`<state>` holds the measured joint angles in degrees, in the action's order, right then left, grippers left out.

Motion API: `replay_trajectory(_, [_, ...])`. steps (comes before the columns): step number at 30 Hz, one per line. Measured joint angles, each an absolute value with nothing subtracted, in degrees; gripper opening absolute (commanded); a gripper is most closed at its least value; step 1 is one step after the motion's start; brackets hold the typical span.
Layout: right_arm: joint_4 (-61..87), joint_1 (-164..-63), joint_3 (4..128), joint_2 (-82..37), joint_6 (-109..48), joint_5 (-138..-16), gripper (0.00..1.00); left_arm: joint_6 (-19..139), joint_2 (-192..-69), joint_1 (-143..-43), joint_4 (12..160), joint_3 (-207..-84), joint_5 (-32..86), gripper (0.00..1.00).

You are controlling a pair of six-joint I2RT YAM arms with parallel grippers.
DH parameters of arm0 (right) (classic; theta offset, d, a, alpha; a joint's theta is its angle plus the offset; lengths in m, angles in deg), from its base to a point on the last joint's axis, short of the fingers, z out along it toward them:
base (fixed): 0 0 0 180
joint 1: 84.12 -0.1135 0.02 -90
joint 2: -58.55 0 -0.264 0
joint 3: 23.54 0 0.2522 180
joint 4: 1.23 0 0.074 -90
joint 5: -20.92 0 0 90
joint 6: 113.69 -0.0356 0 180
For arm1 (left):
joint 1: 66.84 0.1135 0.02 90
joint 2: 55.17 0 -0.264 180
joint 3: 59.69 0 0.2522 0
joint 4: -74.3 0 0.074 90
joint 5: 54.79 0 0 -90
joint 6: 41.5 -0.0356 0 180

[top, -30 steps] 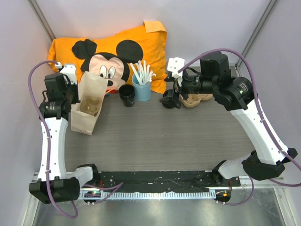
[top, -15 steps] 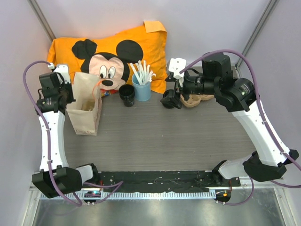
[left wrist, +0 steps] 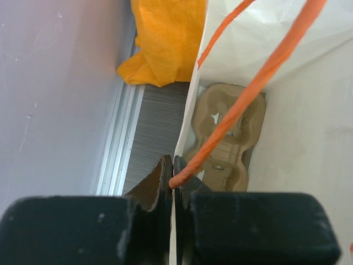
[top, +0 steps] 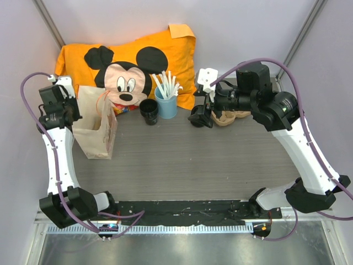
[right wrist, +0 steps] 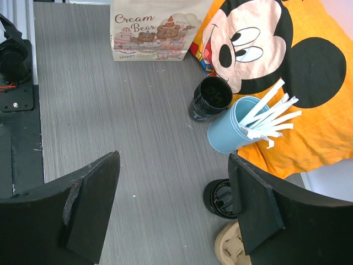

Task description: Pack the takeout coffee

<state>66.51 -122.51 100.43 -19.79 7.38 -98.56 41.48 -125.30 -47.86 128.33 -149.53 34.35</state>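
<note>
A small stack of black cup lids stands on the table just inside my right gripper's right finger (right wrist: 259, 204), which hides part of it. My right gripper (right wrist: 174, 160) is open and hovers above it; it also shows in the top view (top: 197, 114). My left gripper (left wrist: 174, 168) is shut on the top edge of the paper bag (top: 96, 130), right beside its orange handle (left wrist: 259, 83). The bag stands open at the left, with a cardboard cup carrier (left wrist: 226, 138) lying on its bottom.
A stack of empty black cups and a blue cup of white sticks (top: 166, 99) stand in front of the orange Mickey pillow (top: 132, 61). A second cardboard carrier (top: 229, 117) lies right of the lids. The side wall (left wrist: 55, 83) is close to the left gripper.
My left gripper has moved left and back, pulling the bag's edge with it; the bag now stands more upright and nearer the wall. The right arm has hardly moved.
</note>
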Motion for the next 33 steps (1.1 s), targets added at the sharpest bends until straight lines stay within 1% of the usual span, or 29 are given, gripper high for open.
replay_trajectory(2, [66.5, -122.5, 100.3, -19.8, 7.4, -98.5, 0.83, 41.1, -125.7, -47.4, 128.1, -149.5, 34.3, 0.28])
replay_trajectory(3, [66.5, -122.5, 100.2, -19.8, 7.4, -98.6, 0.83, 40.8, -125.7, -47.2, 128.1, -149.5, 34.2, 0.42])
replay_trajectory(4, [66.5, -122.5, 100.2, -19.8, 7.4, -98.5, 0.83, 40.6, -125.7, -47.2, 128.0, -149.5, 34.1, 0.48])
replay_trajectory(6, [66.5, -122.5, 100.2, -19.8, 7.4, -98.6, 0.83, 40.6, -125.7, -47.1, 127.6, -149.5, 33.7, 0.59])
replay_trajectory(9, [66.5, -122.5, 100.2, -19.8, 7.4, -98.6, 0.83, 40.6, -125.6, -47.1, 127.4, -149.5, 33.3, 0.68])
replay_trajectory(13, [66.5, -122.5, 100.2, -19.8, 7.4, -98.6, 0.83, 41.0, -125.5, -46.9, 127.5, -150.9, 32.3, 0.75])
replay_trajectory(16, [66.5, -122.5, 100.2, -19.8, 7.4, -98.6, 0.83, 41.5, -125.5, -46.9, 127.7, -153.6, 31.6, 0.83])
replay_trajectory(19, [66.5, -122.4, 100.2, -19.8, 7.3, -98.6, 0.85, 42.5, -124.9, -46.8, 127.9, -156.8, 30.5, 0.97])
replay_trajectory(20, [66.5, -122.3, 100.2, -19.8, 7.2, -98.6, 0.87, 43.1, -124.4, -46.8, 128.0, -158.3, 29.6, 1.0])
replay_trajectory(23, [66.1, -122.1, 100.2, -19.8, 6.5, -98.6, 0.92, 44.1, -122.8, -46.8, 128.4, -162.0, 26.9, 1.0])
replay_trajectory(28, [64.1, -121.3, 99.7, -19.8, 4.6, -98.1, 0.92, 45.7, -119.7, -46.8, 129.4, -169.4, 17.9, 1.0])
replay_trajectory(33, [61.4, -119.2, 99.0, -19.8, 1.5, -96.7, 0.92, 45.2, -117.2, -46.8, 130.3, -174.0, 4.2, 1.0])
